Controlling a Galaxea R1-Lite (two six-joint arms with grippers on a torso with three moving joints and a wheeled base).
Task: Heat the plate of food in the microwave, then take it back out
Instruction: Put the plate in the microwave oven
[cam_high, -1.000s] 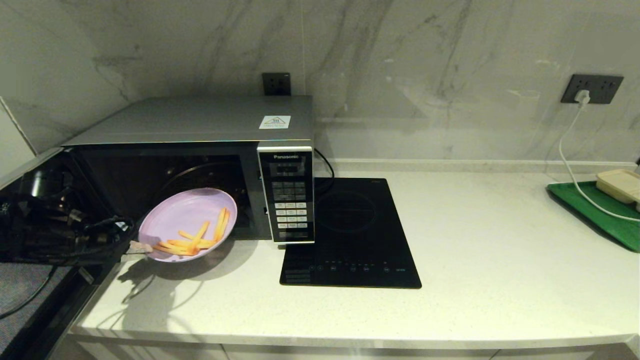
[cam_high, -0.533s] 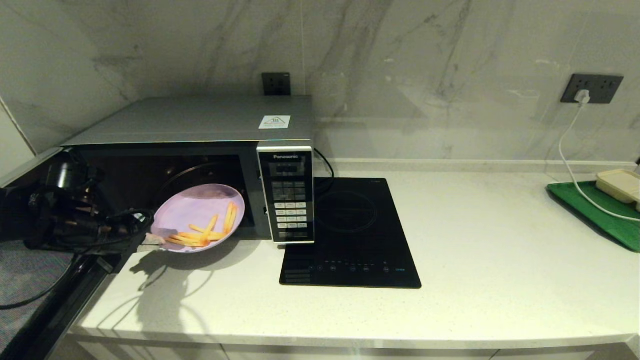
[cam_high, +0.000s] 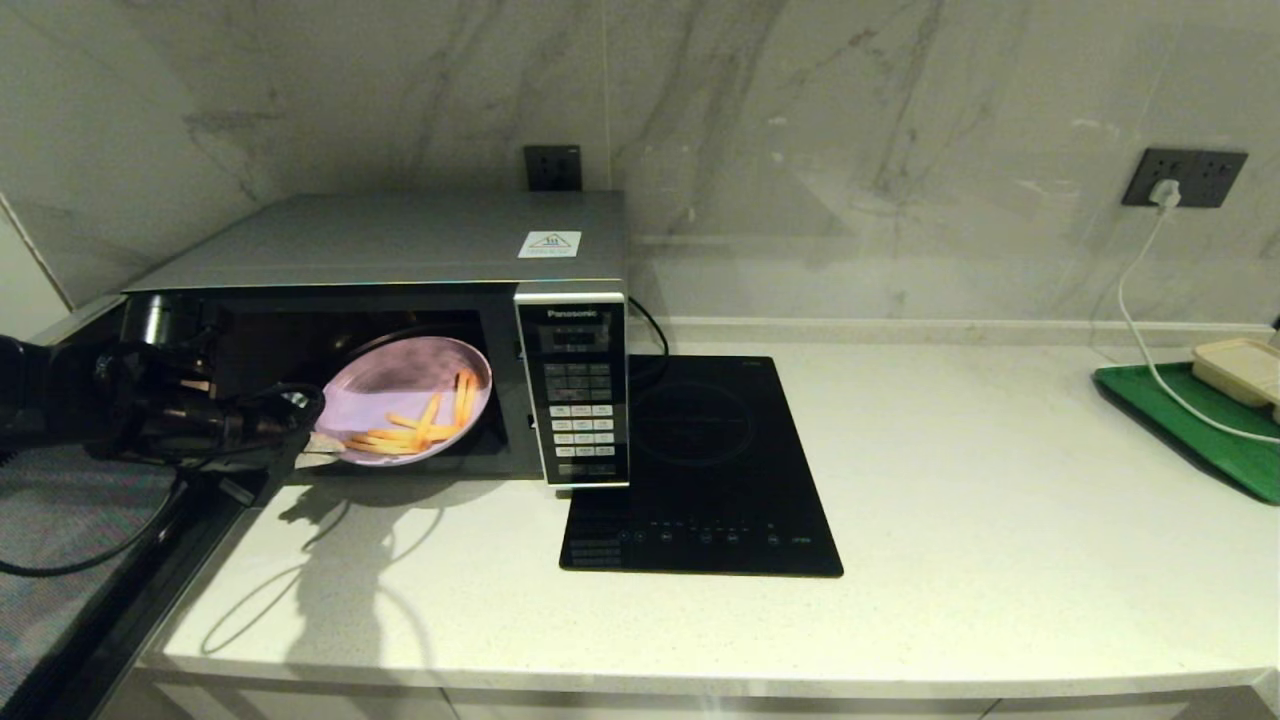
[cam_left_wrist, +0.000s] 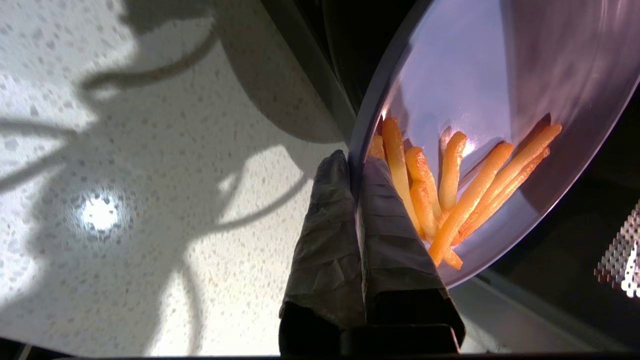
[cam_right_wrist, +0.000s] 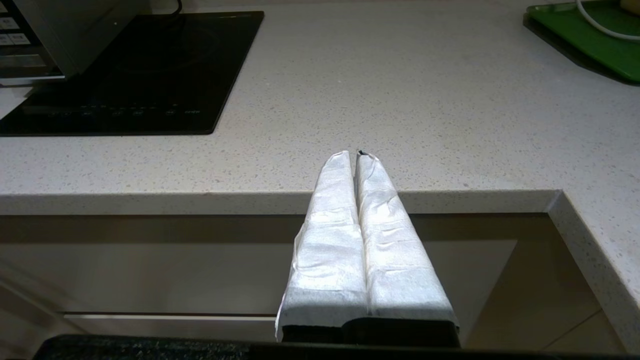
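Note:
The lilac plate of fries (cam_high: 400, 395) hangs tilted in the mouth of the silver Panasonic microwave (cam_high: 400, 250), most of it inside the dark cavity above the turntable. My left gripper (cam_high: 318, 447) is shut on the plate's near rim. In the left wrist view its taped fingers (cam_left_wrist: 330, 220) pinch the plate rim (cam_left_wrist: 357, 155) beside the fries (cam_left_wrist: 450, 190). The microwave door (cam_high: 70, 620) stands swung open at the far left. My right gripper (cam_right_wrist: 356, 155) is shut and empty, parked off the counter's front edge.
A black induction hob (cam_high: 700, 470) lies just right of the microwave. At the far right a green tray (cam_high: 1180, 425) carries a beige lidded box (cam_high: 1240, 368), with a white cable (cam_high: 1135, 320) running to a wall socket. The counter edge (cam_right_wrist: 280, 200) runs in front of the right gripper.
The left gripper has carried the plate up and rightward, from in front of the microwave opening into its cavity. The right arm has not moved.

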